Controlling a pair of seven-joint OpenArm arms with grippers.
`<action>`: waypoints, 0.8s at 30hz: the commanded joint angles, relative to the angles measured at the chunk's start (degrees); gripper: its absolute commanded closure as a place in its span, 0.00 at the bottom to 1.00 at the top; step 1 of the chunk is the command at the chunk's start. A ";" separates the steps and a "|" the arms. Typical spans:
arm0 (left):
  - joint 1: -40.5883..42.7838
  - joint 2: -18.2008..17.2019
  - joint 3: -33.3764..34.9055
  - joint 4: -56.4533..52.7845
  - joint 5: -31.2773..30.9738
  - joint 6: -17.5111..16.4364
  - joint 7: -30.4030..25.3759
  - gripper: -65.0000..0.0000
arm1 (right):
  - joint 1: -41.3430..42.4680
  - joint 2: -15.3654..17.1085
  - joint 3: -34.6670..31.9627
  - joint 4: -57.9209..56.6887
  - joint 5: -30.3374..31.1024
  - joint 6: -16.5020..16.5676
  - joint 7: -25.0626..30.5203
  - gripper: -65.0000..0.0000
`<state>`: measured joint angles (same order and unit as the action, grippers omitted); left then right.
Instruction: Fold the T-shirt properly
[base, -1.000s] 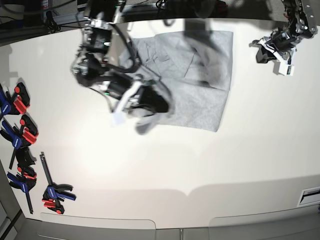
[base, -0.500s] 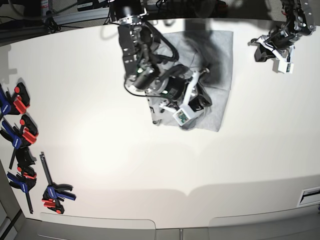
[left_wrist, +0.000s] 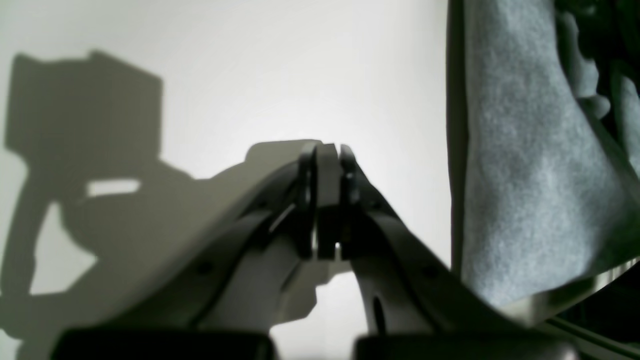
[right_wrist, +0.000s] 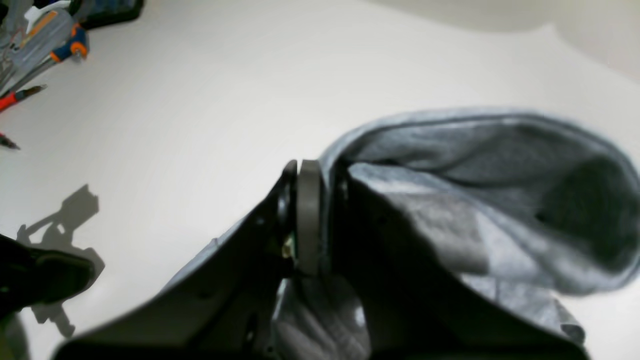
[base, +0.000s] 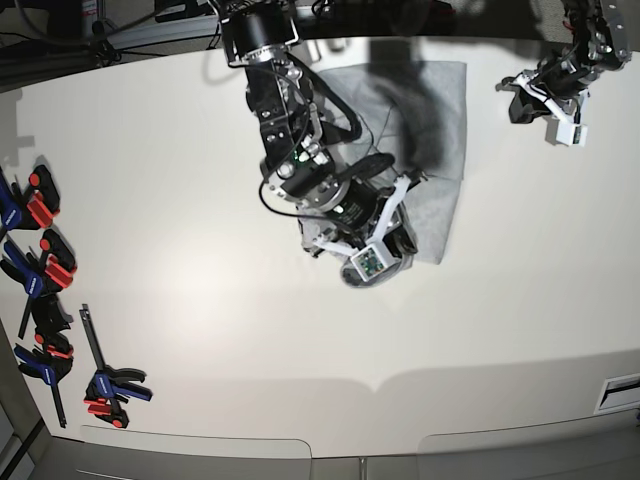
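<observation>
Right tool (right_wrist: 320, 220) we see clamped on fold of grey T-shirt (base: 440, 110), cloth bunched beside jaws, low centre of base frame. Left tool (left_wrist: 327, 200) shut, empty, upper right, apart from shirt. T-shirt lies upper centre on white surface (base: 200, 250).

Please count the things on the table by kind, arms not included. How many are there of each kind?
T-shirt: 1
Clamps: about 5, in a pile at the table's edge, so the count is uncertain
Screwdrivers and other hand tools: about 4 or more
Total: about 10 or more
</observation>
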<state>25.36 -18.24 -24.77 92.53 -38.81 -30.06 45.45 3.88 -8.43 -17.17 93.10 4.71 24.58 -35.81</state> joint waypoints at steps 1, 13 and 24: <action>0.22 -0.68 -0.26 0.76 -0.48 -0.02 -0.04 1.00 | 1.60 -0.57 -0.15 0.94 1.70 0.00 1.81 1.00; 0.22 -0.68 -0.26 0.76 -0.48 -0.02 -0.07 1.00 | 1.81 -0.57 -3.96 0.90 9.73 2.05 -0.26 0.65; 0.22 -0.68 -0.26 0.76 -0.46 -0.02 -0.28 1.00 | 0.74 -0.57 -2.34 12.17 10.51 -0.02 -12.96 0.65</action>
<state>25.39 -18.22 -24.77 92.53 -38.79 -30.06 45.41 3.75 -8.45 -19.38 104.31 14.28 24.32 -50.39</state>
